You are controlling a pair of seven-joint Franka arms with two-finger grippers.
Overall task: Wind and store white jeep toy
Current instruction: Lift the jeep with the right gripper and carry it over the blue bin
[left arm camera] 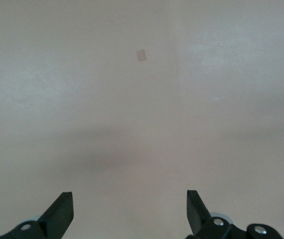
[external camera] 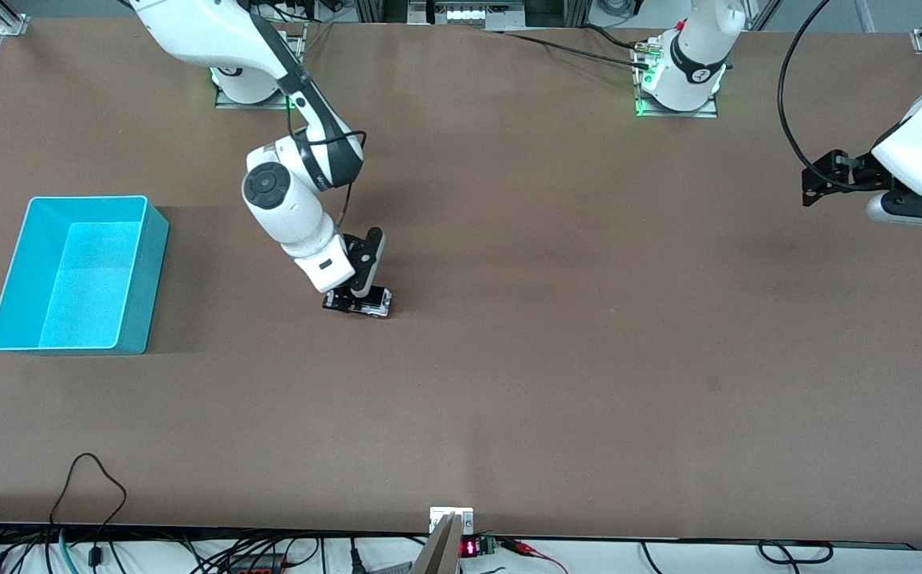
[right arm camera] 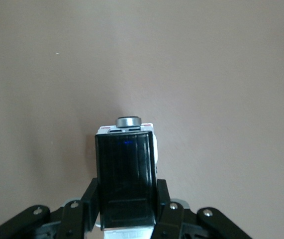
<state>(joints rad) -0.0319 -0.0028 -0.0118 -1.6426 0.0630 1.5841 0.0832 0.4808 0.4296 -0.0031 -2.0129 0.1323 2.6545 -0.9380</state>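
Right gripper (external camera: 358, 296) is raised a little above table level near the middle of the table, clamped on the white jeep toy (external camera: 358, 301); in the right wrist view you see the fingers (right arm camera: 91, 201) pressed on both flanks of the black roof panel, so call it gripping the car, not just closed. From the car, the cyan bin (external camera: 78, 275) lies at about 9 o'clock in the front view, toward the right arm's end of the table, well apart. You can't tell from the pictures whether the wheels rest on the table (external camera: 548, 359) or sit just off it. My read: the side-on pinch leaves the wheels free, but you can't tell whether you're at the grasp, winding the car or already carrying it to the bin, only that storing is not yet done. Watch for slip, since the toy is tiny and smooth. Left gripper (left arm camera: 129, 214) waits at roughly 3 o'clock, at the left arm's end, over bare table, jaws wide and holding nothing; it's likely kept clear of the work.
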